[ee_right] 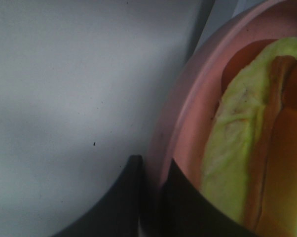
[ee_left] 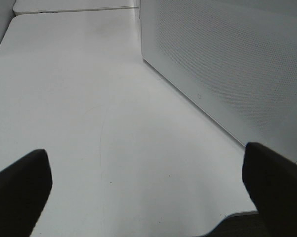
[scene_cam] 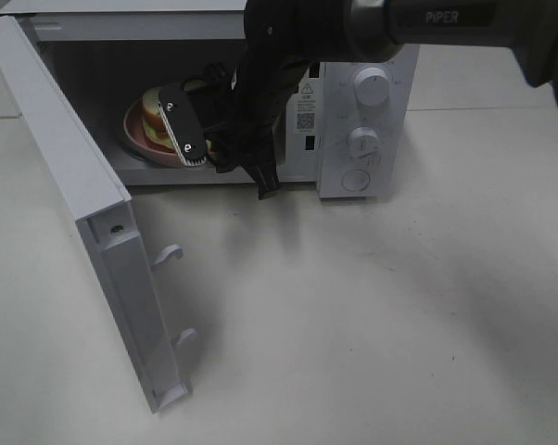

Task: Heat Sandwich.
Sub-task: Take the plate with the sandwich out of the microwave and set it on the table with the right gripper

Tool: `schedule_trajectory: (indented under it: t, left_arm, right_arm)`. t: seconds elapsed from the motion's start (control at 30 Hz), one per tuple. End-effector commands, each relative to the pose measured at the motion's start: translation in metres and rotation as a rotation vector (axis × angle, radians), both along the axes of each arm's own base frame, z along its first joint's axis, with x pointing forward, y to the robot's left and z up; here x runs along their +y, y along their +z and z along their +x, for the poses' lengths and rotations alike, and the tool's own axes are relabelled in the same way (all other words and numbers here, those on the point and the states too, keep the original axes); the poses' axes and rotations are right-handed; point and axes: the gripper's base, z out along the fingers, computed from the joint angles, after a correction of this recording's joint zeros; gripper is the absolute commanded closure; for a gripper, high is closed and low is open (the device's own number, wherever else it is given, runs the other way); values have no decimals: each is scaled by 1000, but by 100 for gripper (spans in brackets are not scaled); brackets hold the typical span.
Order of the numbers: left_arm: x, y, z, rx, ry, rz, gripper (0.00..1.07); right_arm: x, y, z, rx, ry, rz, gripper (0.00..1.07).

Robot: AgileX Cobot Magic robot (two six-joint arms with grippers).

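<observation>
- White tabletop [scene_cam: 353, 306] carried a white microwave [scene_cam: 367, 120] w/ its door [scene_cam: 84, 213] swung wide open toward the camera.
- Sandwich [scene_cam: 154, 111] lay on a pink plate [scene_cam: 135, 139], both already inside the microwave cavity, toward its left part.
- Right gripper [scene_cam: 191, 130] reached into the cavity; its 2 fingers were clenched on the plate rim, 1 on each face of the rim in the right wrist view, sandwich [ee_right: 237, 163] just beside them.
- So the sandwich lay to the left of the right claw, in the cavity; right arm was much the nearer.
- Right arm came from the upper right, forearm bent down into the opening.
- Left gripper [ee_left: 143, 197] was released, jaws wide apart, well above the bare table beside the open door's outer face, holding nothing.
- Judgement: next is prob. to keep hold of the rim and pull the plate out.
</observation>
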Motion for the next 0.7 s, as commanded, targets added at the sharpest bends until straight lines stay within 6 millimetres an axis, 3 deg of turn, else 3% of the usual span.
schedule_trajectory:
  t: [0.03, 0.7]
  left_arm:
    - [0, 1, 0, -16, 1, -8, 9]
    - [0, 1, 0, -16, 1, -8, 9]
  right_arm:
    - [-1, 21, -4, -73, 38, 53, 107]
    - [-37, 28, -62, -76, 149, 54, 107]
